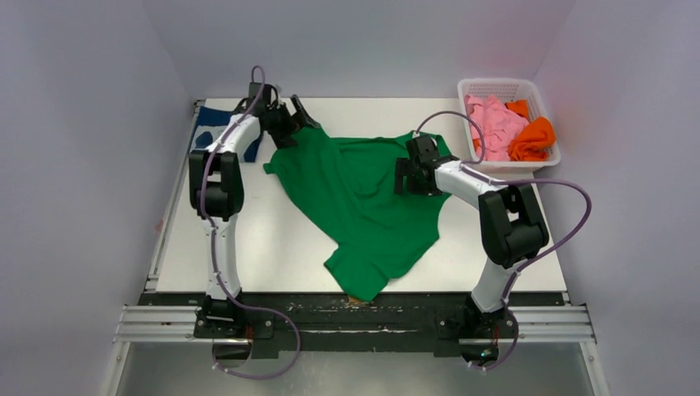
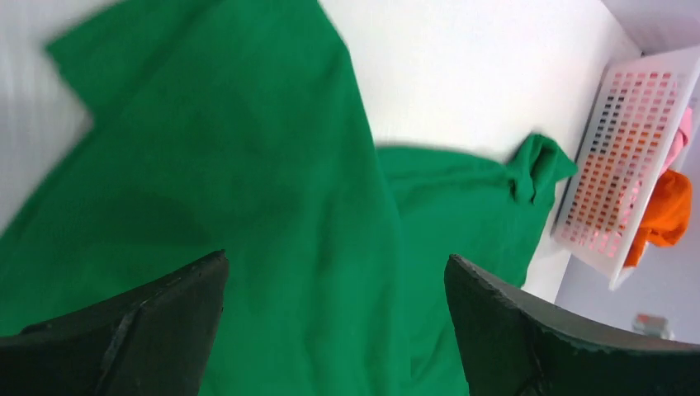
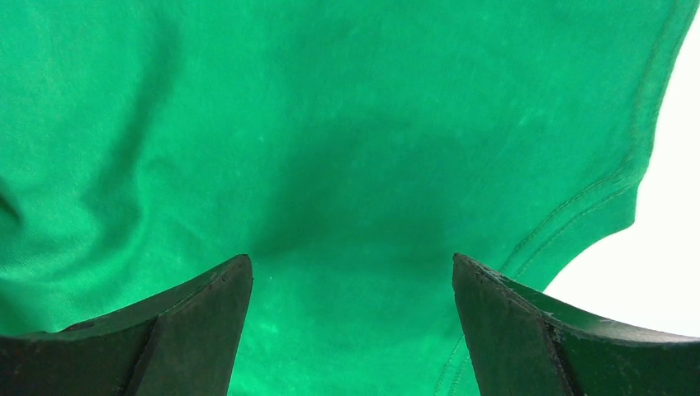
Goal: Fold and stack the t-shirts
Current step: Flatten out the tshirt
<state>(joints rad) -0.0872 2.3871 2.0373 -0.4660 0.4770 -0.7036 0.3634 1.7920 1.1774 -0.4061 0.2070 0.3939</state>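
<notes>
**Right gripper [image 3: 352, 272] and left gripper [image 2: 337, 272] both gaping over a rumpled bright green t-shirt [image 1: 363, 198]**

Right wrist view: black fingers wide apart, nothing between them. Green cloth fills the view underneath, with a stitched edge curving off at the right. Cannot tell whether the fingertips touch the fabric.

Left wrist view: same stance, jaws spread, no cloth pinched. A wide band of green cloth runs under and past the fingers, blurred at the left.

Top view: the shirt lies skewed across the flat white table [image 1: 272, 247]. It is wrinkled, and its lowest corner reaches the near edge. The left gripper sits at the shirt's far-left corner, the right gripper over its far-right part.

A navy blue t-shirt [image 1: 210, 120] lies at the far-left table edge, partly hidden by the left arm. Pink t-shirts [image 1: 495, 124] and an orange t-shirt [image 1: 535, 139] sit in the white slotted plastic basket [image 1: 503, 82] at far right.

Judgement: this is the spreading step, with no fold made.
- Each gripper should close on a single layer at a shoulder or sleeve seam.
- Pull the two grips apart evenly and draw the cloth away from the near edge.
- Bunched cloth would carry its wrinkles into the fold.
</notes>
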